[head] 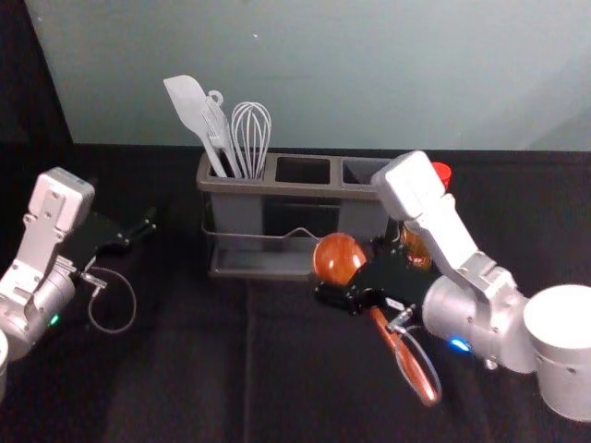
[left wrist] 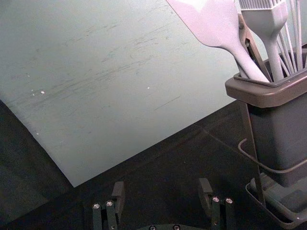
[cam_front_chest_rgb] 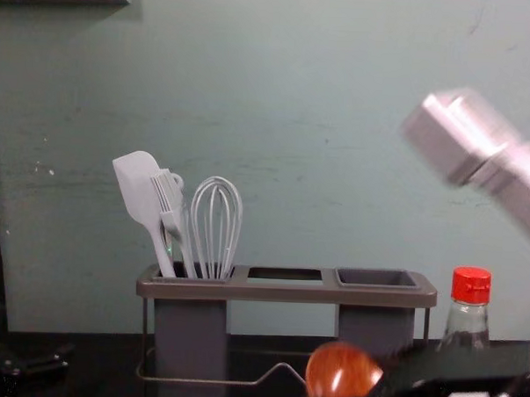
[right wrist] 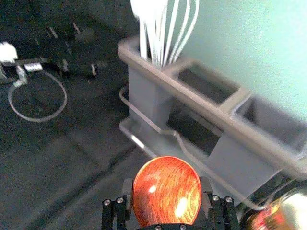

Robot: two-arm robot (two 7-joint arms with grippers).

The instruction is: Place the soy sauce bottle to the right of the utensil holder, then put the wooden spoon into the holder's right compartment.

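Pinching the wooden spoon [head: 339,258] in the right gripper [head: 358,277], just in front of the utensil holder's [head: 277,189] right half, outside its compartments. Round bowl in plain sight between the fingers in the right wrist view; exact place of contact hidden beneath it. Upper handle covered by the gripper in the head view, lower end out past it, slanting toward the robot and rightward.

To the right of the holder, upright, the soy sauce bottle [cam_front_chest_rgb: 466,326]: red cap clear in the chest view, lower body hidden behind the dark gripper; mostly masked by the right arm in the head view, blurred and cut off in the right wrist view. Right compartment [cam_front_chest_rgb: 376,278] partly covered by the right arm in the head view.

Left of the holder, the left gripper [head: 138,231], fingers spread, dark against the black cloth [head: 199,369].
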